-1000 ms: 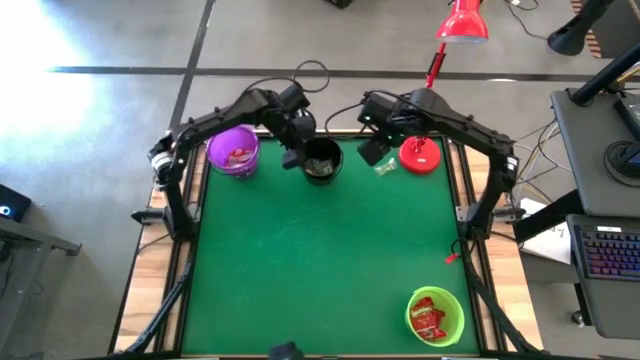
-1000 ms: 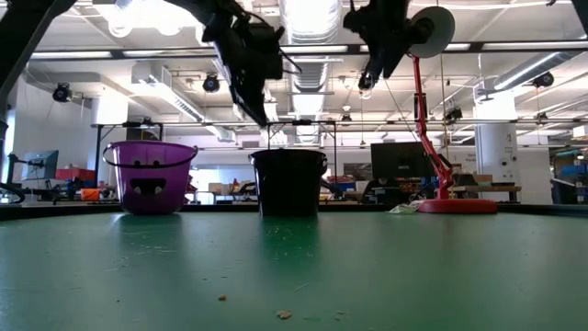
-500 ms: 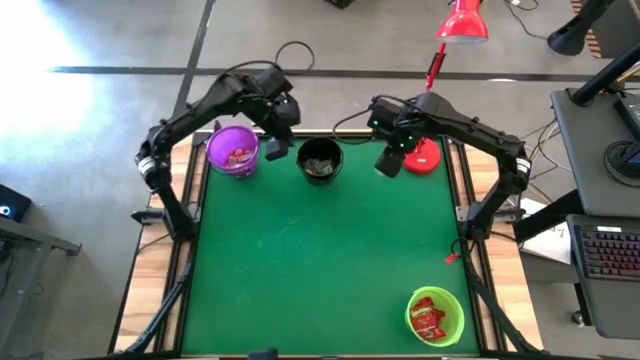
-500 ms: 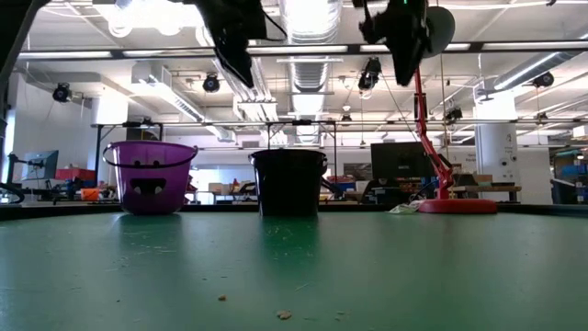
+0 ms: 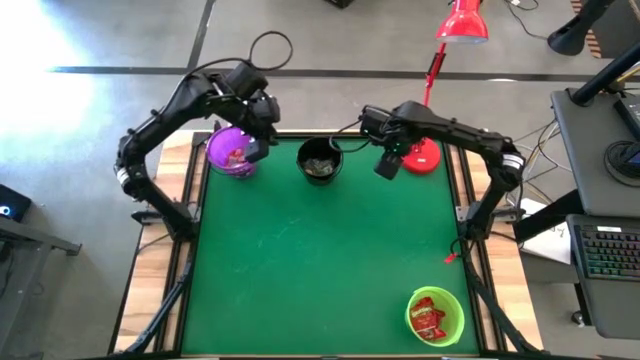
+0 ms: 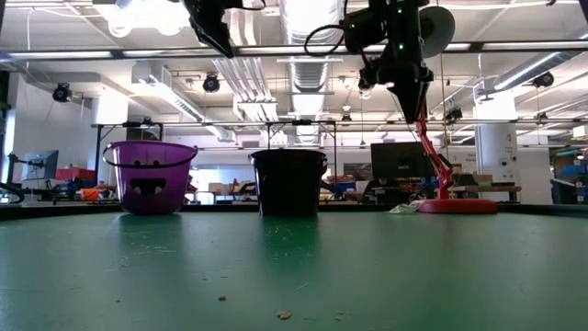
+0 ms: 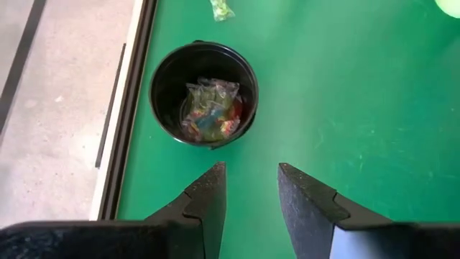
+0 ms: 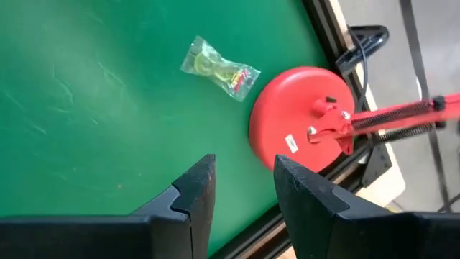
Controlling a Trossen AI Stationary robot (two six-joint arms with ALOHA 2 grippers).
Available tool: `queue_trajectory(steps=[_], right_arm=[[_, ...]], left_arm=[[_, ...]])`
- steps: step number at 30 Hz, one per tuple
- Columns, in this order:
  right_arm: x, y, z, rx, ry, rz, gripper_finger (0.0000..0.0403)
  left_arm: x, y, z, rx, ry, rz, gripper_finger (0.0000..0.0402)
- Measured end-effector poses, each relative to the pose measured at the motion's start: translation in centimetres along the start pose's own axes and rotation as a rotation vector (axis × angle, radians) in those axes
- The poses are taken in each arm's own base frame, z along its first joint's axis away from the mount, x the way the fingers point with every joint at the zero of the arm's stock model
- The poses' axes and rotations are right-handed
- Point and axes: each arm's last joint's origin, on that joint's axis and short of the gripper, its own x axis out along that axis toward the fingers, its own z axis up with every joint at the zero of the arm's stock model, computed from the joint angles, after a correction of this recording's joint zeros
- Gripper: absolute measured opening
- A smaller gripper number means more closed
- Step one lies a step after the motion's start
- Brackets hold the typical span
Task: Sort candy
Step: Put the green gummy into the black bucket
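A loose candy (image 8: pixel 219 68) in a clear greenish wrapper lies on the green table beside the red lamp base (image 8: pixel 302 119). My right gripper (image 8: pixel 243 160) hangs open above it, empty; in the high view this gripper (image 5: pixel 386 166) covers the candy. My left gripper (image 7: pixel 249 169) is open and empty, high above the table by the right rim of the purple bowl (image 5: pixel 232 152), which holds red candy. The black bowl (image 7: pixel 203 93) holds clear-wrapped candy (image 7: pixel 212 111). The green bowl (image 5: pixel 435 315) at the near right holds red-wrapped candy.
The three bowls stand upright on the green mat: purple and black along the far edge, green at the near right corner. The lamp's red arm (image 6: pixel 424 138) rises from its base at the far right. The mat's middle (image 5: pixel 320 260) is bare.
My left gripper has risen from over the black bowl and gone toward the table's left, ending above the purple bowl's right rim. My right gripper has come down toward the loose candy by the lamp base and rolled about its own axis. Both stay open.
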Motion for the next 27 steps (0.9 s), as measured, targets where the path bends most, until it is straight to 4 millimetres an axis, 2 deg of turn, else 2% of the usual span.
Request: queue_trajectory(steps=[8,12,18,27], right_arm=[[1.5,0.6,1.7,-0.084,-0.041,0.003,0.0134],[2.4,0.9,2.5,-0.199,-0.050,0.000,0.0134],[2.7,1.1,2.8,-0.225,-0.060,-0.023,0.0130],[3.9,1.2,2.5,-0.282,-0.007,0.020,0.0148]], left_arm=[[-1.4,-0.8,-0.8,-0.019,-0.017,0.009,0.0110],[-1.7,-0.9,-0.9,-0.022,-0.024,0.012,0.0110],[-1.8,-1.0,-1.1,-0.048,-0.005,0.004,0.0110],[-1.8,-1.1,-1.4,-0.079,0.027,-0.010,0.0110]])
